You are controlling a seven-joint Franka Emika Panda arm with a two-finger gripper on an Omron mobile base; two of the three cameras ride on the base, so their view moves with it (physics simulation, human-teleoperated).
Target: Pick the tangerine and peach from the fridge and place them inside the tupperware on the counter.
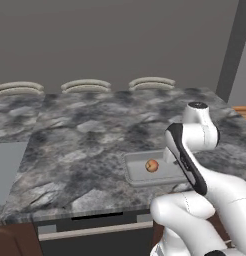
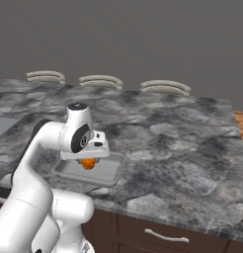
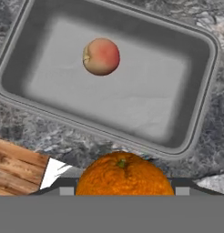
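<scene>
Far left on the counter (image 1: 85, 135), near its left edge, a flat pale grey panel (image 1: 7, 170) set into the stone. Along the far edge, three pale curved chair backs (image 1: 86, 85) side by side, spaced apart. Further right, near the front edge of the marbled top, the shallow grey tupperware (image 1: 137, 172), with dark brown cabinets below and a drawer with a light handle (image 2: 165, 236) under the right stretch. Inside the container, the peach (image 3: 101, 56), resting on the floor of the box toward one end, clear of the walls, red blush and paler yellow patch showing; seen too in the left base view as a small pinkish ball (image 1: 152, 166) just left of the arm. Above the container, held over its near side, the gripper (image 2: 89, 159), pointing down, jaws closed on the tangerine (image 3: 124, 175), plain bright orange with a small green stem scar on top, raised above the box and not touching it; from the right base view the same orange fruit (image 2: 88, 163) hanging just under the white hand, over the tray's floor (image 2: 101, 170). Tangerine and peach apart, the peach lying further into the box. Far right, beyond the counter's end, a strip of wooden floor (image 1: 243, 111) and a tall grey upright; cannot tell whether that belongs to the fridge.
</scene>
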